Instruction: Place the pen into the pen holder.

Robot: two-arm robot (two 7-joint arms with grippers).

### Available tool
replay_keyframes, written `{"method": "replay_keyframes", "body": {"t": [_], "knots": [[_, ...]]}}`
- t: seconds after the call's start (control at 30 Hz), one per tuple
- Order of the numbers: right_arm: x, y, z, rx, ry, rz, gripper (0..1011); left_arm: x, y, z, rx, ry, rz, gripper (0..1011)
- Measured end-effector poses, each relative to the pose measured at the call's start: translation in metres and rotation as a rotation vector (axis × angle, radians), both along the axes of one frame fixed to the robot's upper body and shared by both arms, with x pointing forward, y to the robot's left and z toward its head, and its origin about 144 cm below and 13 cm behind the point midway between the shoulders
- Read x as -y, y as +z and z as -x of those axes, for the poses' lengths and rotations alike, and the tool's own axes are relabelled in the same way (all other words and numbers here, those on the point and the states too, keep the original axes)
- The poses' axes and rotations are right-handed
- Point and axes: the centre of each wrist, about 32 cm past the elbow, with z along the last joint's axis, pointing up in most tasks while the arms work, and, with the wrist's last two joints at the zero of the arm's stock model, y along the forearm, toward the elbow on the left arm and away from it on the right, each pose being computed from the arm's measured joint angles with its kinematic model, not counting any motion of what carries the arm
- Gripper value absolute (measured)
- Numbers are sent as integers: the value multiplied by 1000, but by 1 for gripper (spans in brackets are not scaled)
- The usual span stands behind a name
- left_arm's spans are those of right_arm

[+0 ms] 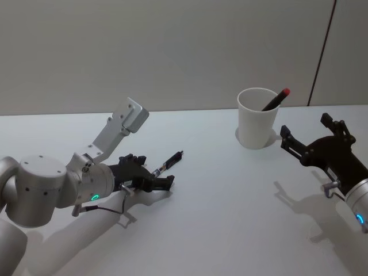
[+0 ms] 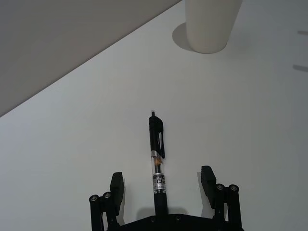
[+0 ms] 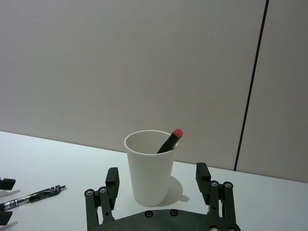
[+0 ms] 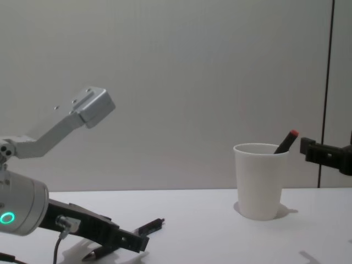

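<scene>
A black and clear pen (image 1: 168,163) lies flat on the white table (image 1: 230,207), left of centre, clicker end pointing toward the pen holder. My left gripper (image 1: 152,171) is down at table level and open, one finger (image 2: 117,185) on each side of the pen (image 2: 158,154) at its front half, not touching it. The pen holder (image 1: 257,118) is a white paper cup standing upright at the back right. A dark pen with a red tip (image 1: 276,99) leans inside it. My right gripper (image 1: 306,131) hovers open just to the right of the cup (image 3: 150,168), apart from it.
A grey wall (image 1: 172,52) rises behind the table's far edge. Bare tabletop lies between the pen on the table and the cup (image 4: 259,181). The left arm's camera bracket (image 1: 123,123) sticks up above its wrist.
</scene>
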Motion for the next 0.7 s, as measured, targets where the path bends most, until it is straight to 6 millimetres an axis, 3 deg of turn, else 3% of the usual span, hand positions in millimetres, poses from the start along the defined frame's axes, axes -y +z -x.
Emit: {"method": "replay_keyframes", "body": {"t": [0.7], "knots": [[0,0,0,0,0,0,1001,0,1,-2,-28,5,5,1001]]}}
